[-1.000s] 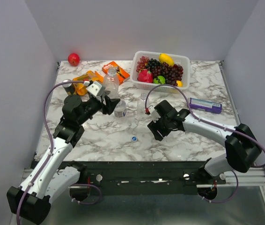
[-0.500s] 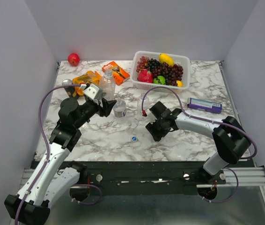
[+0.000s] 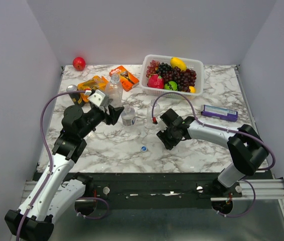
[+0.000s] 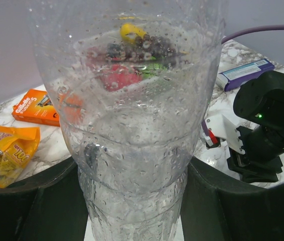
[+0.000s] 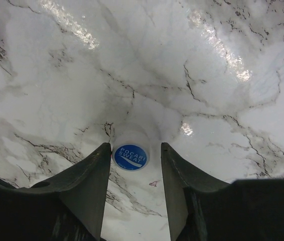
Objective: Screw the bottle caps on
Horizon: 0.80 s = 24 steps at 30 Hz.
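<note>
My left gripper (image 3: 113, 114) is shut on a clear wet bottle (image 3: 114, 92) and holds it upright. In the left wrist view that bottle (image 4: 132, 125) fills the frame between the dark fingers (image 4: 232, 201). A short bottle with a pale label (image 3: 128, 116) stands just right of it, and another clear bottle (image 3: 152, 114) stands further right. A blue cap (image 3: 143, 148) lies on the marble. My right gripper (image 3: 162, 139) is open, low over the table. In the right wrist view the blue cap (image 5: 130, 156) lies between its fingertips, touching the left finger (image 5: 89, 175).
A white basket (image 3: 200, 64) of fruit stands at the back. A red fruit (image 3: 79, 63) sits in the back left corner. Orange packets (image 3: 93, 83), an orange box (image 3: 124, 76) and a dark can (image 3: 72, 91) lie behind the left gripper. A purple-white box (image 3: 220, 112) lies right.
The left gripper has carried its bottle slightly left. The right gripper has come down a little, towards the blue cap. Over the last half second almost nothing moved.
</note>
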Tool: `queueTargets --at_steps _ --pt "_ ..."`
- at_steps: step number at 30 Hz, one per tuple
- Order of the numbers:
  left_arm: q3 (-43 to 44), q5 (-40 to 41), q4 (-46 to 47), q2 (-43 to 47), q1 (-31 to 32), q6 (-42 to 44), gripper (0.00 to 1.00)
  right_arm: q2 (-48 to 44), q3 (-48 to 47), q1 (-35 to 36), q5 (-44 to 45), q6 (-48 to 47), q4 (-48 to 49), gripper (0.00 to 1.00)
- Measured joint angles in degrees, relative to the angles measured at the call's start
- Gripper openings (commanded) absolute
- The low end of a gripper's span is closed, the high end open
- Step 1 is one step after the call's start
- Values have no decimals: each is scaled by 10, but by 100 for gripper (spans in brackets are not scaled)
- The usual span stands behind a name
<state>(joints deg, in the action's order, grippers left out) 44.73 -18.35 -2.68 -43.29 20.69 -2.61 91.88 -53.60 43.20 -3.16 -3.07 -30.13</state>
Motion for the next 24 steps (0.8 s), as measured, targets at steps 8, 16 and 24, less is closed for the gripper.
queueTargets --at_steps 8,16,24 --pt "0 1 0 0 0 0 0 1 0 7 0 -1 1 47" --pt "0 11 0 6 0 4 0 13 0 15 0 -2 1 44" --pt "0 17 0 9 -1 11 0 13 0 16 0 -5 1 27"
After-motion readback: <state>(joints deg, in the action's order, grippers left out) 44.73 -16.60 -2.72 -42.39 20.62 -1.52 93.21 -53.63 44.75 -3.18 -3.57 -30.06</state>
